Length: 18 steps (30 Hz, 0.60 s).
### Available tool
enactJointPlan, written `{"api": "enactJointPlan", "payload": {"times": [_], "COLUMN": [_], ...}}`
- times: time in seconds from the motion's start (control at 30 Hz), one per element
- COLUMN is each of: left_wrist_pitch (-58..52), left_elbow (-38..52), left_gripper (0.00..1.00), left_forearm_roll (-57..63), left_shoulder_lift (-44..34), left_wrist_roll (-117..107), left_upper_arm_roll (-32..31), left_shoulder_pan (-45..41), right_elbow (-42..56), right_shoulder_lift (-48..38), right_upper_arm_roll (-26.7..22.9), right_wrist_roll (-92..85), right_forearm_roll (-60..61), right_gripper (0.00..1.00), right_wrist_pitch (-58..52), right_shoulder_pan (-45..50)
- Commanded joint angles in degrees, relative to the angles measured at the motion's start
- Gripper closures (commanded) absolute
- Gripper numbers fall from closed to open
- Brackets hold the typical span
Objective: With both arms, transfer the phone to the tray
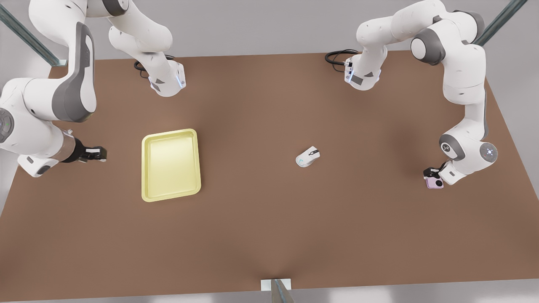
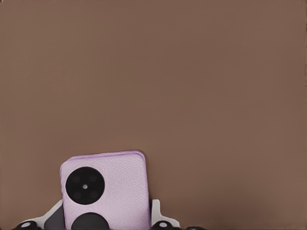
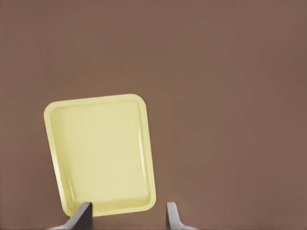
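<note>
Left gripper hangs low with jaws closed on something, while right gripper waits level, jaws parted.

Lilac phone, pale yellow tray

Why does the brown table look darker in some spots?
Front view: soft shadows lie on the table under the arms and beside the tray. Left wrist view: a faint shadow borders the phone. Right wrist view: even light, the tray's rim shines slightly.

On your brown worktop: one phone, one yellow tray, one white computer mouse, flanked by two white arms with two black grippers.
</note>
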Motion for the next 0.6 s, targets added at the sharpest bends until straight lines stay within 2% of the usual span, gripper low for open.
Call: {"api": "enactJointPlan", "payload": {"times": [0.0,0.03,0.4,0.43,0.47,0.57], "left_wrist_pitch": [-0.1,-0.1,-0.3,-0.3,-0.3,-1.5], "left_elbow": [0.0,0.0,0.0,0.1,0.0,0.7], "left_gripper": [0.12,0.12,0.17,0.17,0.17,0.18], "left_forearm_roll": [0.0,0.0,0.0,0.0,0.0,0.0], "left_shoulder_lift": [0.0,0.0,0.0,0.0,0.0,-0.5], "left_wrist_roll": [4.9,4.9,5.1,5.1,5.1,4.8], "left_upper_arm_roll": [0.0,0.0,0.0,0.0,0.0,-0.2], "left_shoulder_pan": [0.0,0.0,0.0,0.0,0.0,-0.4], "right_elbow": [-0.1,-0.1,-1.4,-1.3,-1.6,-1.6], "right_shoulder_lift": [-0.1,-0.1,-1.3,-1.3,-1.5,-1.2], "right_upper_arm_roll": [0.0,0.0,0.0,0.0,0.0,0.0], "right_wrist_roll": [-1.0,-1.3,-1.4,-1.8,-2.2,-1.7], "right_forearm_roll": [0.3,0.3,-0.5,-0.7,-0.5,-0.6], "right_gripper": [0.14,0.0,0.0,0.79,0.0,0.0], "right_wrist_pitch": [-0.9,-1.1,0.6,0.5,0.5,0.5], "right_shoulder_pan": [0.1,-0.2,-0.1,0.1,-0.3,-0.1]}}
